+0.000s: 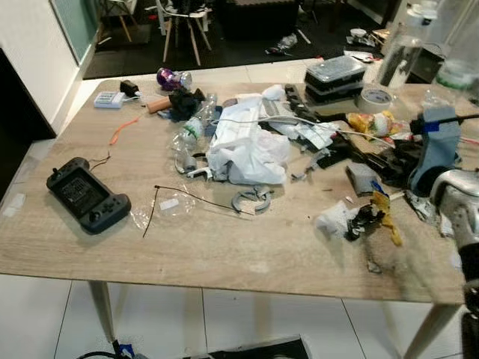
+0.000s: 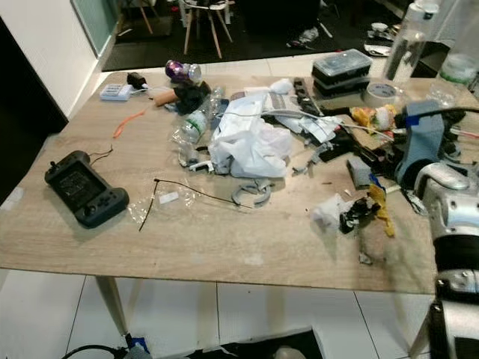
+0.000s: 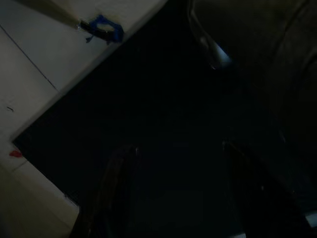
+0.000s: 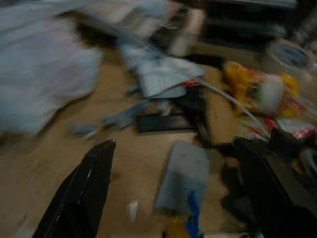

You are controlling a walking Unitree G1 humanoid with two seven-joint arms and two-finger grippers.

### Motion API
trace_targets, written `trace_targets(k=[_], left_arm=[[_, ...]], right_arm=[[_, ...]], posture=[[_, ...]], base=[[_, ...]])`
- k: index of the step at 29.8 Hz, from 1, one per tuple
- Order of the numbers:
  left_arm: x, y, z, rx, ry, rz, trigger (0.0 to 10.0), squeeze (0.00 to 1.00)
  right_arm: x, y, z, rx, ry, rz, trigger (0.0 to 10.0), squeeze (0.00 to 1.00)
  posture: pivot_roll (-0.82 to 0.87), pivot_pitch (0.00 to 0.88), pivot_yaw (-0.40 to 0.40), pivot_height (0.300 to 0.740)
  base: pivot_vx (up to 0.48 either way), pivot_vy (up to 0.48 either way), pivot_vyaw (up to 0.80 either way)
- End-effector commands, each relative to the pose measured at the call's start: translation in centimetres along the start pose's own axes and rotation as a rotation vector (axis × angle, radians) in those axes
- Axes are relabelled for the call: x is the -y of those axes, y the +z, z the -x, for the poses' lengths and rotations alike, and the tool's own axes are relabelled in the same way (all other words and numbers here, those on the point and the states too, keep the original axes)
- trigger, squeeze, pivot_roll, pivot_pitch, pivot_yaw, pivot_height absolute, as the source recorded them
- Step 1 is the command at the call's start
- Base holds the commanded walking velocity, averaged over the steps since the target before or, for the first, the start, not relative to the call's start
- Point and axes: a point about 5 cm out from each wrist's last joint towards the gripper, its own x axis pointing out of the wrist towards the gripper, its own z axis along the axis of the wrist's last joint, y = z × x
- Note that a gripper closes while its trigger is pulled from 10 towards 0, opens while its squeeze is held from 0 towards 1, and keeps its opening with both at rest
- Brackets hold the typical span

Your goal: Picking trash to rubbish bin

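Note:
Trash litters the wooden table: a crumpled white plastic bag in the middle, empty clear bottles to its left, a purple can at the back, and a white paper wad with a black and yellow wrapper at the front right. My right arm reaches in from the right. My right gripper hovers open over the table, its fingers wide apart on either side of a small grey piece. My left gripper hangs in shadow above the floor.
A black handheld game console lies at the left and a thin black wire in front of the bag. Black lidded containers, a tape roll and a yellow packet crowd the back right. Chairs stand beyond.

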Motion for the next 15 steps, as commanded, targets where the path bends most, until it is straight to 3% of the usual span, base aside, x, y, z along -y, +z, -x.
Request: trace_targets(k=[1,3,4,5,6,7,8,12,15], left_arm=[[0.0,-0.7,0.1,-0.020,-0.003,-0.001,10.0,0.00],[0.0,-0.7,0.1,-0.019,-0.003,0.000,10.0,0.00],[0.0,-0.6,0.1,-0.019,-0.006,0.002,10.0,0.00],[0.0,-0.6,0.1,-0.019,-0.007,0.002,10.0,0.00],[0.0,-0.6,0.1,-0.019,-0.007,0.002,10.0,0.00],[0.0,-0.6,0.1,-0.020,-0.008,0.001,10.0,0.00],[0.0,-0.6,0.1,-0.020,-0.010,0.002,10.0,0.00],[0.1,-0.6,0.1,-0.026,-0.016,0.001,10.0,0.00],[0.1,-0.6,0.1,-0.027,-0.017,0.000,10.0,0.00]], right_arm=[[-1.4,-0.8,0.6,-0.077,0.140,0.076,10.0,0.00],[-1.5,-1.2,1.3,-0.109,0.188,0.108,10.0,0.00],[-1.7,-1.7,2.6,-0.156,0.270,0.137,10.0,0.01],[-1.8,-2.0,3.1,-0.179,0.306,0.151,10.0,0.23],[-1.8,-2.0,3.1,-0.179,0.306,0.151,10.0,0.23],[-1.9,-2.2,3.6,-0.197,0.336,0.163,10.0,0.72],[-1.9,-2.3,4.2,-0.209,0.359,0.165,10.0,1.00],[0.1,-2.8,5.4,-0.330,0.310,0.227,10.0,1.00],[0.7,-3.3,5.8,-0.389,0.311,0.273,10.0,1.00]], posture=[[-0.04,0.091,0.001,0.740],[-0.04,0.091,0.001,0.740],[-0.05,0.093,-0.003,0.740],[-0.05,0.093,-0.003,0.740],[-0.05,0.093,-0.003,0.740],[-0.05,0.093,-0.003,0.740],[-0.05,0.093,-0.003,0.740],[-0.05,0.094,-0.004,0.740],[-0.05,0.094,-0.004,0.740]], base=[[0.000,0.000,0.00],[0.000,0.000,0.00],[0.000,0.000,0.00],[0.000,0.000,0.00],[0.000,0.000,0.00],[0.000,0.000,0.00],[0.000,0.000,0.00],[0.000,0.000,0.00],[0.000,0.000,0.00]])
